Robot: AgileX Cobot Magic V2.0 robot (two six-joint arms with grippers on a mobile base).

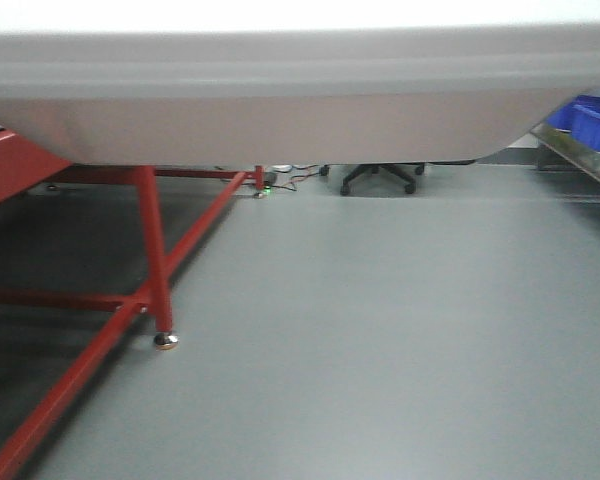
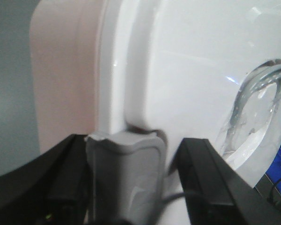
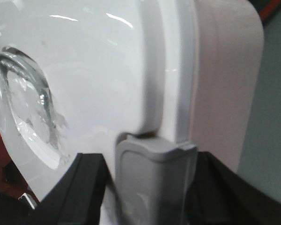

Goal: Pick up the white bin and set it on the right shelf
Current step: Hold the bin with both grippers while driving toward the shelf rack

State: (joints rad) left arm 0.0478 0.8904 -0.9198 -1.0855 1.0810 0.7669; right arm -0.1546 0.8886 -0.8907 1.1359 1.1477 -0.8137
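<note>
Grey floor (image 1: 380,330) beneath you: your left pincer (image 2: 136,159) and right pincer (image 3: 152,173) each clamp an end of the airborne pinkish off-white plastic bin (image 1: 280,110). Lift done; shiny steel shelf (image 1: 583,165) at right not yet reached.

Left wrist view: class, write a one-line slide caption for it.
Left gripper clasps the grey latch at the end of the white-lidded bin.

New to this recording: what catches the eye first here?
The white bin fills the top of the front view, a red-framed table lower left. In the wrist views, the left gripper and right gripper each grip a grey latch on its edge.
</note>
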